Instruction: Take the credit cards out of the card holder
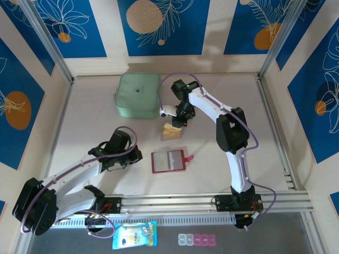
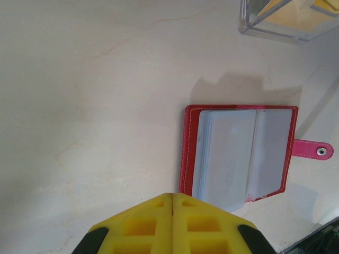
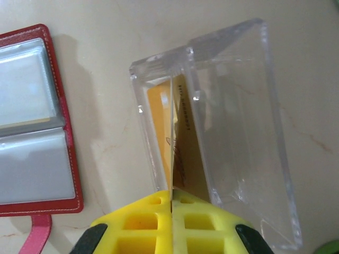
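The red card holder (image 1: 168,161) lies open and flat on the table, its pale clear pockets (image 2: 241,153) facing up and its strap tab (image 2: 312,150) pointing right. My left gripper (image 2: 173,194) is shut with nothing in it, just off the holder's left edge (image 1: 132,155). My right gripper (image 3: 173,193) is shut on a thin credit card (image 3: 173,143) seen edge-on, held inside a clear plastic box (image 3: 238,121). An orange-tan card face (image 3: 159,127) shows in that box. The box (image 1: 171,131) stands behind the holder (image 3: 32,121), under the right gripper (image 1: 179,119).
A large mint-green square case (image 1: 139,94) lies at the back left of the table. Rails run along the near edge (image 1: 212,200). In front of them lie a blue-and-white packet (image 1: 135,235) and small pill boxes (image 1: 196,239).
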